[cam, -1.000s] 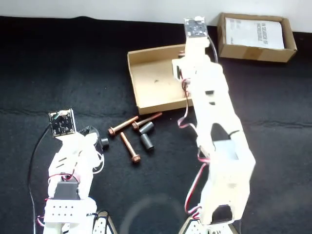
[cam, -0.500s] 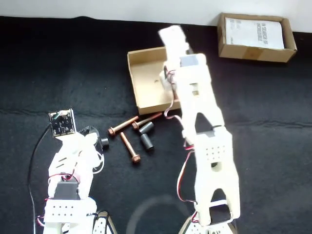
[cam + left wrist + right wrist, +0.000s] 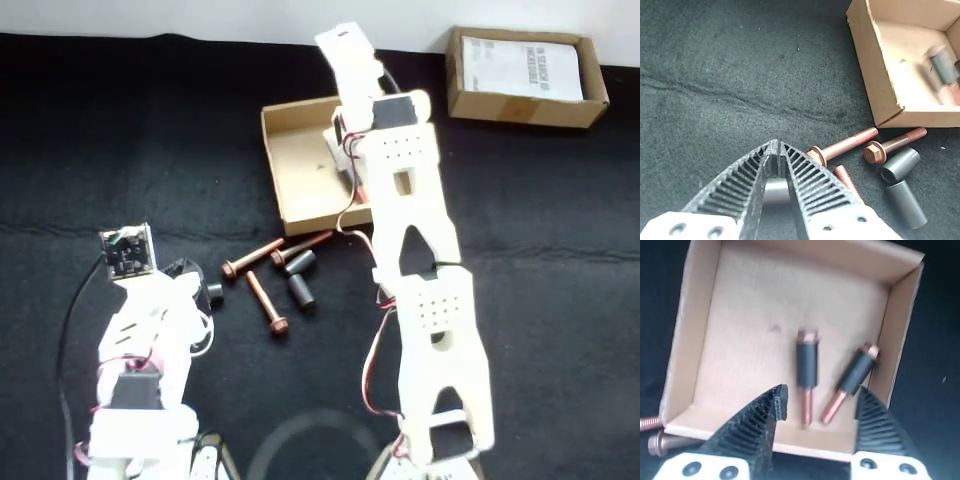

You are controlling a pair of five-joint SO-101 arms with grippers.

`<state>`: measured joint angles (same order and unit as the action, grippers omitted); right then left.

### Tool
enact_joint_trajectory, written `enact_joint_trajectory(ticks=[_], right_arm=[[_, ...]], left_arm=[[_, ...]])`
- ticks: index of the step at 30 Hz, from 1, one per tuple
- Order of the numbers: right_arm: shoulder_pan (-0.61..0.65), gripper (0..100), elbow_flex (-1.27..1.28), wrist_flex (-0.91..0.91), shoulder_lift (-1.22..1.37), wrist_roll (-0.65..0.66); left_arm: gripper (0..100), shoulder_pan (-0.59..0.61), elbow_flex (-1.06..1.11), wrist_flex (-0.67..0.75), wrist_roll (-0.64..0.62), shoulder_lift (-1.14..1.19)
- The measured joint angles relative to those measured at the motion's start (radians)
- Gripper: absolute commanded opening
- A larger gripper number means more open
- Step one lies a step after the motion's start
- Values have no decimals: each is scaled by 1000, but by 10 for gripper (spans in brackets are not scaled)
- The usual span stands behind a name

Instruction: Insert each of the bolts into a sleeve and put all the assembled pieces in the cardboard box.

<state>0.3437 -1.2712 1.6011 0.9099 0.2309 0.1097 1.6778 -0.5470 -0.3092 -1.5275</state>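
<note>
The left gripper is shut above a short dark-grey metal sleeve; the right gripper hangs spread over the shallow cardboard box. The copper-coloured bolts, left of centre in the high view, look stiff and slick, so a mid-shank grip suits.

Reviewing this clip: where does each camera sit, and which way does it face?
High view: fixed above the table, looking down; left arm and right arm show, loose bolts between them, box beyond.
Left wrist view: on the left arm, looking along its fingers, shut above a sleeve, toward bolts and box.
Right wrist view: on the right arm, looking down into the box at two assembled pieces between its open fingers.
Shared: the box, in all three.
</note>
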Motion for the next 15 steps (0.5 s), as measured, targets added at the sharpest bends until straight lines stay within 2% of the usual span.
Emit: enact_joint_trajectory(ticks=[4, 10, 15], right_arm=[[2, 228, -9, 127, 0, 91], [5, 228, -9, 153, -51, 81], [114, 228, 153, 153, -236, 80]], left_arm=[[34, 0, 0, 0, 0, 0], [36, 0, 0, 0, 0, 0], [37, 0, 0, 0, 0, 0]])
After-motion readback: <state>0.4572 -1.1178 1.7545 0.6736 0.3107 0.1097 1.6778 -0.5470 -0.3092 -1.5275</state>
